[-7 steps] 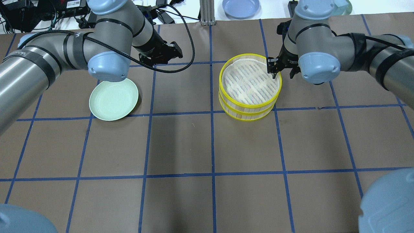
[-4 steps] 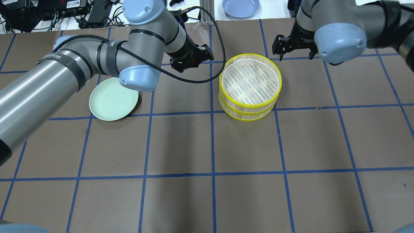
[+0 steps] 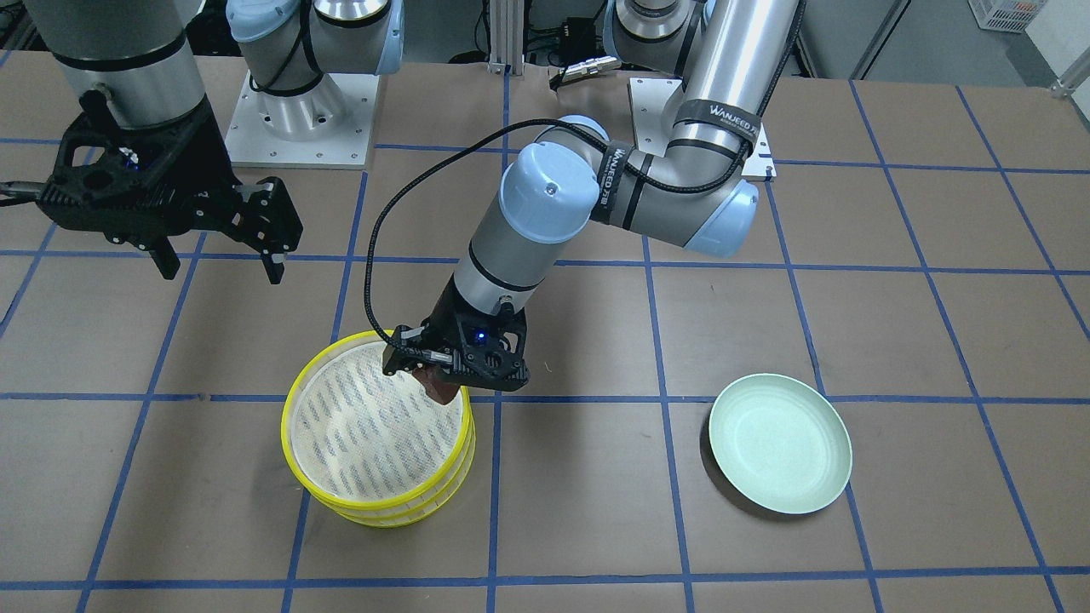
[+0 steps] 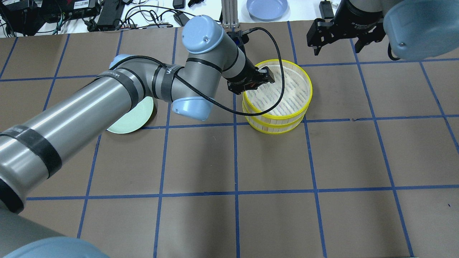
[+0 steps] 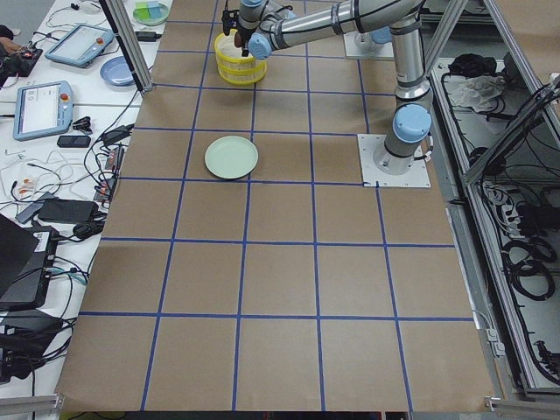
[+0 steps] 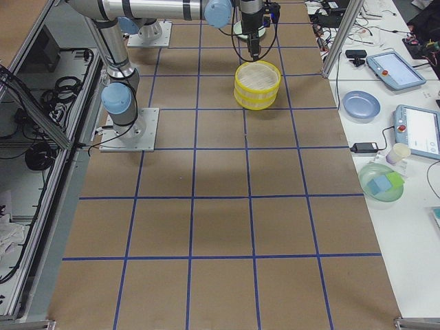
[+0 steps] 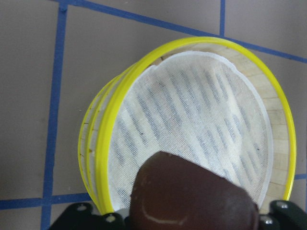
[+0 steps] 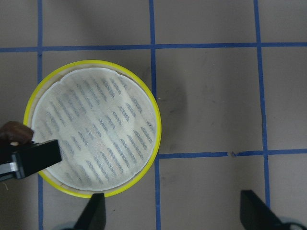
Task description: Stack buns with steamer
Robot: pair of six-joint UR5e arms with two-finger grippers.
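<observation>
Two yellow-rimmed steamer tiers (image 3: 387,504) stand stacked, and the top one is lined with white cloth and holds nothing. My left gripper (image 3: 443,381) is shut on the dark reddish-brown bun (image 3: 442,392) and holds it over the top tier's rim on the plate side. The bun fills the bottom of the left wrist view (image 7: 192,196), above the steamer (image 7: 103,139). My right gripper (image 3: 220,272) is open and empty, raised behind the steamer. It looks down on the steamer (image 8: 156,120) and the bun (image 8: 14,132). The cream-white bun is not in view.
An empty pale green plate (image 3: 779,443) lies on the brown mat on the left arm's side, and my left arm partly covers it in the overhead view (image 4: 122,125). A blue plate (image 4: 267,8) sits beyond the mat's far edge.
My left arm swung from near the green plate to the steamer's rim, carrying the brown bun. My right gripper left the top tier's rim and moved up and back.
</observation>
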